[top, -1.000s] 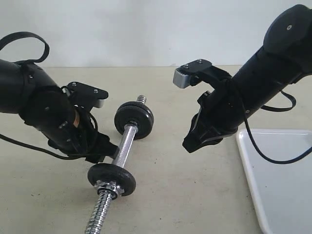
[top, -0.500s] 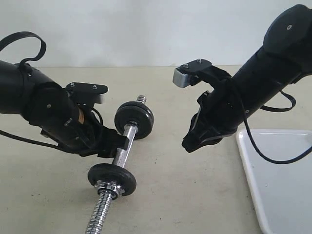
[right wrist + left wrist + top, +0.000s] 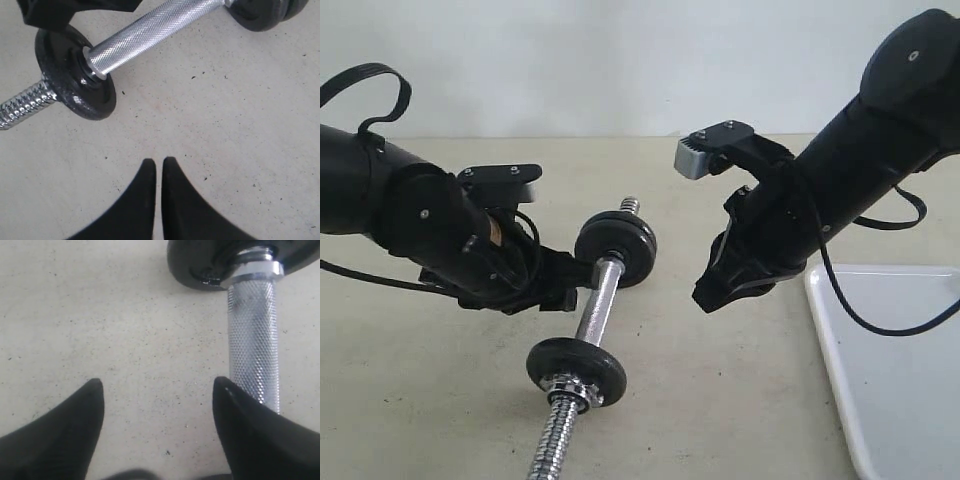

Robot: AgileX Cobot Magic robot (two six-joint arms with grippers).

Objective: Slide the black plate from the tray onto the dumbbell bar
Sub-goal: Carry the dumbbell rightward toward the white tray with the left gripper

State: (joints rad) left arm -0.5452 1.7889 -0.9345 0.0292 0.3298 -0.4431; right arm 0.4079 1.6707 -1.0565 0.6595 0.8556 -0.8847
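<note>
Robot lab or test-bench setup: a plain beige speckled worktop [image 3: 720,400] stands against a blank pale wall [image 3: 620,60]. Two black robot arms, the left arm [image 3: 410,220] and the right arm [image 3: 860,160], lean over it with loose cables [image 3: 368,68] hanging off them. The staged props on it are a dumbbell bar [image 3: 597,305] and a white tray [image 3: 910,380] at the edge.

Exterior view low and frontal, both wrist views close, looking down, all three share the dumbbell bar [image 3: 597,303]
</note>
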